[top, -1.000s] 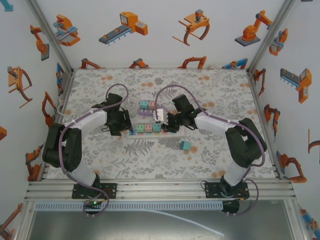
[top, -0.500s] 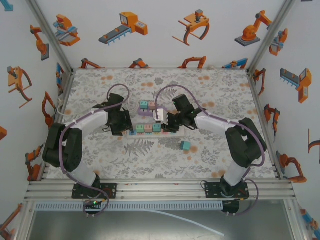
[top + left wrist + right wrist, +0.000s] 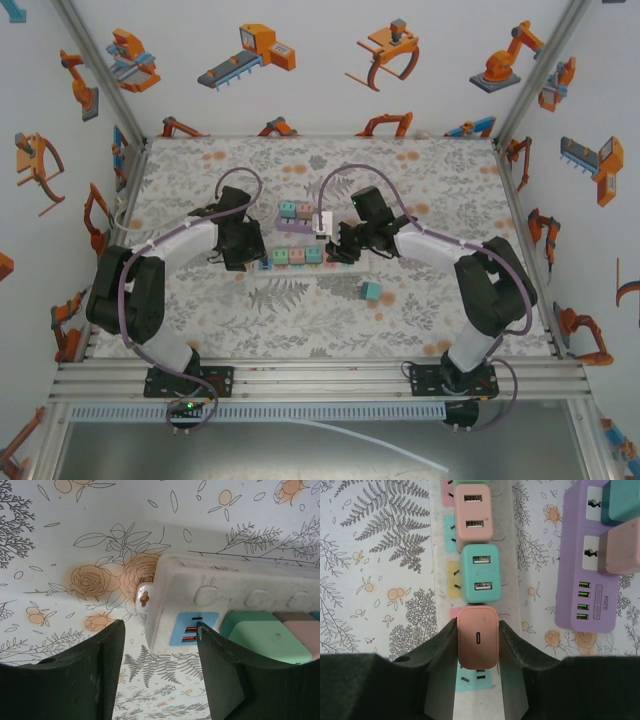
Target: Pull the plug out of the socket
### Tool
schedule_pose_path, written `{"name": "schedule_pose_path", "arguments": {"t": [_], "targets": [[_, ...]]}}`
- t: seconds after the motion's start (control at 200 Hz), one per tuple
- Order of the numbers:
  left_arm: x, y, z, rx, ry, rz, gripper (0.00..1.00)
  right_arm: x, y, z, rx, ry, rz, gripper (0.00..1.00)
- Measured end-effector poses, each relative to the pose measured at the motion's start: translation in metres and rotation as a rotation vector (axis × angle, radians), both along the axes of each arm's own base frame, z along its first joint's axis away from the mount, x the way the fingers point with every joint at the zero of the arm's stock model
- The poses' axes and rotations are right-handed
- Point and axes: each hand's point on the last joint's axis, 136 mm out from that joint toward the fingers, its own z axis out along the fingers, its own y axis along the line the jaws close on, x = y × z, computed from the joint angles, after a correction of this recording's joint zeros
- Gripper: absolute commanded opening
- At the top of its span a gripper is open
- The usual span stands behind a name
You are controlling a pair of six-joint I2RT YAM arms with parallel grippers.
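On the left of the overhead view I have the left gripper [image 3: 246, 250] down at the left end of the white strip [image 3: 298, 257], which lies across the middle of the table [image 3: 200, 320]. Its wrist camera shows the jaws partly apart, with that end of the strip and its blue USB panel [image 3: 192, 628] in the gap between them. The left finger [image 3: 75, 675] is clear of the casing, and I cannot tell whether the other one touches it, so this hand grips nothing. Just behind the white strip, at centre frame, lies the purple strip [image 3: 293, 224] with two plugs in it. Right of centre, the right gripper [image 3: 478, 624] is closed tight on the pink plug [image 3: 478, 645], one pad on each side. That plug sits over the white strip, at the right end of the row in the overhead view. In the wrist view the teal plug [image 3: 480, 572] is just above it. I cannot tell whether its prongs are in the socket. A loose plug [image 3: 371, 291] lies on the table lower right of centre, well apart from both strips.
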Motion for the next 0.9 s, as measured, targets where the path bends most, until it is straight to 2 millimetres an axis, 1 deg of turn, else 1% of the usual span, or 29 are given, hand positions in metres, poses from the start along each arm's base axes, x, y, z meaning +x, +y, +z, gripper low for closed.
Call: {"name": "schedule_pose_path", "arguments": {"t": [0.27, 0.35, 0.416, 0.556, 0.661, 0.786, 0.851, 0.901], "targets": [[0.0, -0.001, 0.0, 0.003, 0.004, -0.002, 0.57, 0.001, -0.001, 0.002, 0.016, 0.003, -0.013, 0.0], [0.0, -0.001, 0.001, 0.007, 0.0, -0.004, 0.57, 0.002, -0.004, 0.006, 0.042, 0.012, -0.038, 0.0], [0.0, -0.001, 0.001, 0.01, -0.002, -0.004, 0.57, 0.007, -0.007, 0.016, 0.084, 0.002, -0.066, 0.0], [0.0, -0.001, 0.001, 0.009, -0.003, -0.004, 0.57, 0.023, -0.014, 0.047, 0.199, -0.046, -0.149, 0.0], [0.0, -0.001, 0.002, 0.013, -0.008, -0.005, 0.58, 0.029, -0.02, 0.06, 0.261, -0.052, -0.206, 0.0], [-0.001, 0.002, 0.004, 0.032, -0.024, -0.001, 0.65, 0.031, -0.027, 0.071, 0.305, -0.047, -0.272, 0.0], [-0.002, 0.004, 0.006, 0.044, -0.035, 0.002, 0.67, 0.031, -0.031, 0.083, 0.332, -0.051, -0.315, 0.0], [-0.003, 0.006, 0.008, 0.052, -0.044, 0.004, 0.71, 0.032, -0.034, 0.094, 0.359, -0.06, -0.345, 0.0]]}}
